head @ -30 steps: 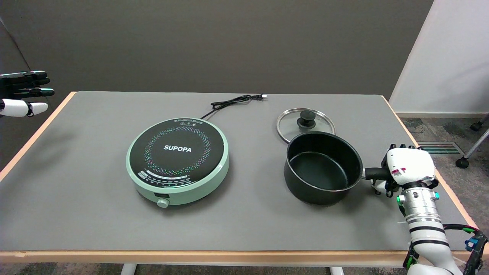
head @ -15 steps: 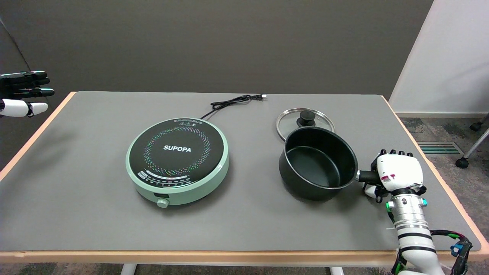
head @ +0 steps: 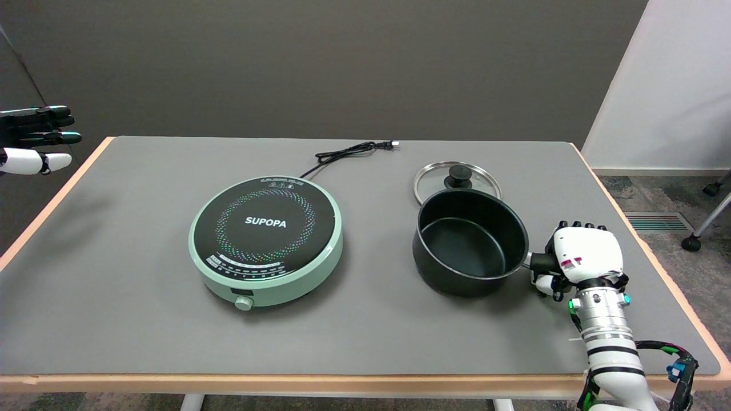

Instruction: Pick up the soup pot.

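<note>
Right hand [head: 579, 260] wrapped around pot [head: 468, 242] handle | risk: pot tips, clips lid [head: 457, 181] at 12 o'clock.

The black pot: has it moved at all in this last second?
Yes. The soup pot, held by the right hand, shifted left toward the cooker, now overlapping the lid more.

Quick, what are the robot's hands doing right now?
Right hand: closed around the soup pot's handle, holding the soup pot.
Left hand: idle in the air, holding nothing.

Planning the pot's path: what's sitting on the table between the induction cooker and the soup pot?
Nothing: the head view shows bare grey table between the induction cooker and the soup pot.
</note>
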